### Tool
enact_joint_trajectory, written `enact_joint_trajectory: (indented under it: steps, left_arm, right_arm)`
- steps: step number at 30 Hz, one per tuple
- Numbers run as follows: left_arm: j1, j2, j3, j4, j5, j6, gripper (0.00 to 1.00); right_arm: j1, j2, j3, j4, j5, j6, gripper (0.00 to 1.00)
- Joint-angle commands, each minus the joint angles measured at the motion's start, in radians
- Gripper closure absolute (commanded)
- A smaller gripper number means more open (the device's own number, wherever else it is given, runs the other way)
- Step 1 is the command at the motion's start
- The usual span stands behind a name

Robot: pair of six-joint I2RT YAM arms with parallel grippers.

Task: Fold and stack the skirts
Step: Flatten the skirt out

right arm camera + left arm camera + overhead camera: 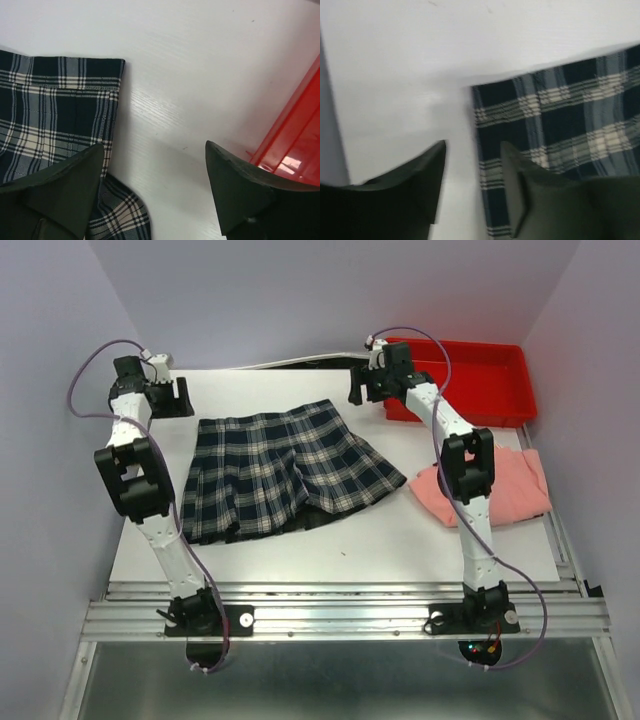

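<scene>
Top view, twelve o'clock taken as the far side from the arm bases. The plaid skirt (280,470) lies spread flat in the middle of the white table (330,550). Its straight waistband edge faces twelve and the flared, pleated hem fans out toward six. The long axis runs side to side, tipped slightly from eight o'clock up to two o'clock.

The pink skirt (520,490) sits in a loose heap at the table's three o'clock edge, well apart from the plaid one. The right arm (468,465) crosses in front of it and hides part of it. At one o'clock a red tray (490,412) stands in the far right corner.

The left gripper (178,395) hangs at eleven o'clock, just off the waistband's left corner. Its own camera shows the jaws apart with bare table between them and one finger (530,190) over the plaid edge, nothing pinched. The right gripper (358,388) hangs just beyond the waistband's right corner. Its jaws are spread wide over bare table, with plaid on one side and the tray wall on the other, gripping nothing.

The count: two skirts, one tray, two arms.
</scene>
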Motion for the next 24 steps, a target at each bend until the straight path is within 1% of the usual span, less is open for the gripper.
enact_joint_trajectory:
  steps: [1,2,3,4,5,6,7,8,9,11,12,13,16,18,21,23,24]
  left_arm:
    - [0.009,-0.018,0.28,-0.103,-0.037,-0.008,0.11]
    - [0.007,-0.045,0.279,-0.111,-0.034,-0.002,0.09]
    - [0.004,-0.067,0.233,-0.122,-0.018,0.007,0.09]
    - [0.001,-0.096,0.199,-0.128,-0.016,0.019,0.09]
    - [-0.008,-0.158,0.153,-0.131,-0.022,0.037,0.09]
    - [-0.014,-0.191,0.054,-0.132,-0.03,0.047,0.09]
    - [-0.017,-0.226,0.003,-0.135,-0.03,0.056,0.11]
    - [-0.022,-0.287,-0.057,-0.139,-0.034,0.064,0.12]
    - [-0.031,-0.313,-0.159,-0.152,-0.03,0.082,0.16]
    - [-0.034,-0.39,-0.261,-0.166,-0.014,0.105,0.2]
    - [-0.034,-0.412,-0.357,-0.16,-0.011,0.114,0.24]
    - [-0.036,-0.433,-0.397,-0.162,-0.014,0.122,0.32]
    - [-0.046,-0.502,-0.524,-0.177,-0.025,0.178,0.41]
    - [-0.062,-0.519,-0.594,-0.185,-0.049,0.199,0.44]
    - [-0.089,-0.519,-0.64,-0.185,-0.057,0.22,0.49]
    - [-0.114,-0.495,-0.651,-0.174,-0.086,0.219,0.55]
    - [-0.115,-0.455,-0.634,-0.169,-0.086,0.206,0.58]
  right_arm:
    - [0.002,-0.075,0.115,-0.076,0.009,-0.092,0.13]
    - [0.002,-0.131,0.068,-0.072,-0.031,-0.15,0.16]
    - [0.002,-0.162,0.018,-0.072,-0.121,-0.172,0.19]
    - [0.002,-0.191,-0.029,-0.075,-0.143,-0.195,0.26]
    - [0.012,-0.229,-0.102,-0.093,-0.172,-0.253,0.3]
    - [0.025,-0.237,-0.123,-0.159,-0.195,-0.276,0.34]
    - [0.034,-0.239,-0.135,-0.199,-0.191,-0.301,0.39]
    - [0.034,-0.236,-0.143,-0.249,-0.197,-0.328,0.4]
    - [0.045,-0.21,-0.14,-0.35,-0.195,-0.36,0.43]
    - [0.054,-0.182,-0.134,-0.43,-0.194,-0.403,0.48]
    - [0.054,-0.155,-0.131,-0.498,-0.192,-0.402,0.51]
    - [0.054,-0.155,-0.149,-0.501,-0.188,-0.402,0.52]
    - [0.054,-0.168,-0.239,-0.526,-0.16,-0.424,0.52]
    - [0.054,-0.176,-0.314,-0.532,-0.142,-0.434,0.54]
    - [0.063,-0.198,-0.391,-0.549,-0.174,-0.465,0.59]
    - [0.074,-0.204,-0.45,-0.586,-0.236,-0.496,0.61]
    - [0.092,-0.216,-0.47,-0.609,-0.276,-0.513,0.61]
